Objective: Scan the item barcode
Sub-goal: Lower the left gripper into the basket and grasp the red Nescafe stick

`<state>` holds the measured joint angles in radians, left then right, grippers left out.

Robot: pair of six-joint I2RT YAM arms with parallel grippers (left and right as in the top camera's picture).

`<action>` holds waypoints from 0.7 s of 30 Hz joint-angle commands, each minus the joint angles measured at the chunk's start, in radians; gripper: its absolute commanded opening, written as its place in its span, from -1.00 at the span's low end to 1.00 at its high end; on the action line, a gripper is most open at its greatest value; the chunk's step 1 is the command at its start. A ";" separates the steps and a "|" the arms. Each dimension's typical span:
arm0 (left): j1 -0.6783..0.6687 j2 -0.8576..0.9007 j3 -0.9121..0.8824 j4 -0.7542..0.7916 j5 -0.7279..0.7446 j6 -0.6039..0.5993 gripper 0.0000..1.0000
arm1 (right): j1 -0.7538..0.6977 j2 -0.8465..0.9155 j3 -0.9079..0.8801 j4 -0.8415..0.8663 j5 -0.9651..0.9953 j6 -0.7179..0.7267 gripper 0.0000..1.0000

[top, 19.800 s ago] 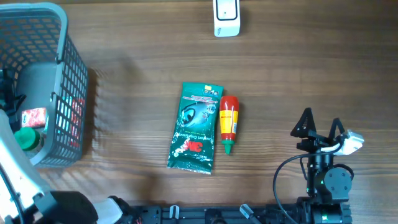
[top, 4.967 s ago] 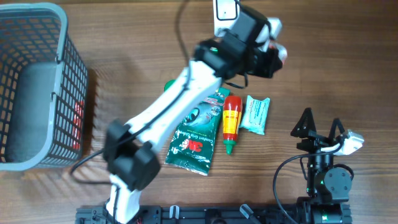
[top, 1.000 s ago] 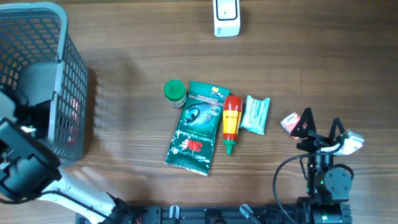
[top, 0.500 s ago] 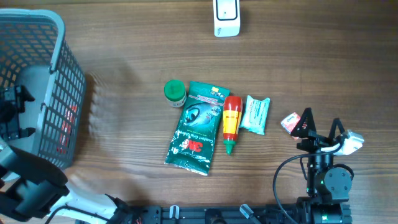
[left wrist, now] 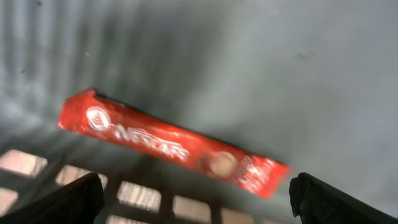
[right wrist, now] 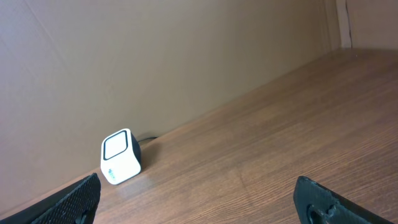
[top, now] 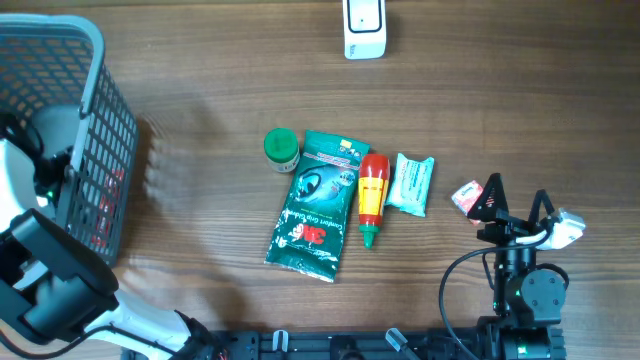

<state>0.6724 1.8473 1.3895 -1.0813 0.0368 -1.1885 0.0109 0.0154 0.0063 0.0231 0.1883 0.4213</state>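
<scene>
A red Nescafe sachet [left wrist: 168, 143] lies flat on the grey floor of the basket [top: 95, 40]; from overhead it shows as red through the mesh [top: 110, 195]. My left gripper [left wrist: 199, 202] hangs open just above it, one finger at each lower corner and nothing between them. The left arm [top: 50, 290] reaches into the basket from the table's left edge. The white scanner [top: 364, 27] stands at the far edge and also shows in the right wrist view [right wrist: 121, 155]. My right gripper [top: 515, 200] rests open and empty at the near right.
At the table's middle lie a green-lidded jar [top: 282, 148], a green packet [top: 315, 205], a red sauce bottle [top: 369, 197] and a teal packet [top: 411, 183]. A small red-and-white item [top: 466, 195] lies beside the right gripper. A wall [right wrist: 155, 56] rises behind the scanner.
The left arm has shifted inside the basket and its jaws have stayed wide open. The basket has moved slightly. The right arm and the items on the table have not moved.
</scene>
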 commanded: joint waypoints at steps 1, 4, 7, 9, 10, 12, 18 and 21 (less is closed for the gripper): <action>-0.003 0.002 -0.089 0.043 -0.026 -0.091 1.00 | 0.004 -0.006 -0.001 0.002 0.014 0.000 1.00; -0.003 0.003 -0.148 0.113 -0.015 -0.112 1.00 | 0.004 -0.006 -0.001 0.002 0.014 0.000 0.99; -0.003 0.003 -0.216 0.224 -0.017 -0.110 1.00 | 0.004 -0.006 -0.001 0.002 0.014 0.000 1.00; -0.003 0.003 -0.250 0.276 -0.029 -0.110 1.00 | 0.004 -0.006 -0.001 0.002 0.014 0.000 0.99; -0.003 0.003 -0.263 0.294 -0.051 -0.110 1.00 | 0.004 -0.006 -0.001 0.002 0.014 0.000 0.99; -0.003 0.002 -0.264 0.307 -0.116 -0.105 1.00 | 0.004 -0.006 -0.001 0.002 0.014 0.000 0.99; 0.010 -0.008 -0.228 0.351 -0.162 -0.098 1.00 | 0.004 -0.006 -0.001 0.002 0.014 0.000 0.99; 0.025 -0.030 -0.154 0.316 -0.162 -0.042 1.00 | 0.004 -0.006 -0.001 0.002 0.014 0.000 0.99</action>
<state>0.6731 1.7943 1.1892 -0.7528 -0.0856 -1.2804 0.0109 0.0154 0.0059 0.0231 0.1886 0.4213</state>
